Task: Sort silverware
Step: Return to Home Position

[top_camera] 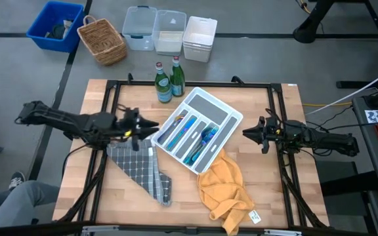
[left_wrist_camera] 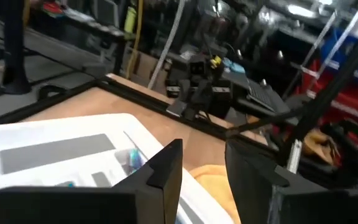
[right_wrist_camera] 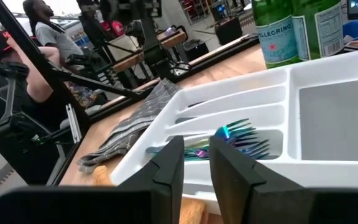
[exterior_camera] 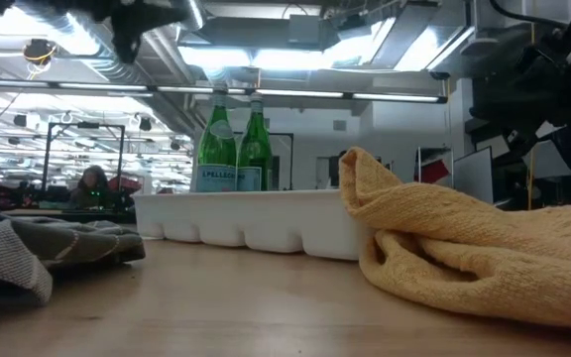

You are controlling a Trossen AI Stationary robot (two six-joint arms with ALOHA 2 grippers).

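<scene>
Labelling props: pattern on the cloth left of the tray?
Grey cloth, thin pale grid check; clearest in the high view.

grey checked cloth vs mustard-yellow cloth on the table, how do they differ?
Pattern: the grey checked cloth is gridded; the mustard-yellow cloth is plain, with a white tag.
Place: grey lies on the left arm's side of the white plastic cutlery tray, yellow on the right arm's side.
Pose: grey lies low, yellow bunches higher.
Both lie crumpled on the wooden table.
</scene>
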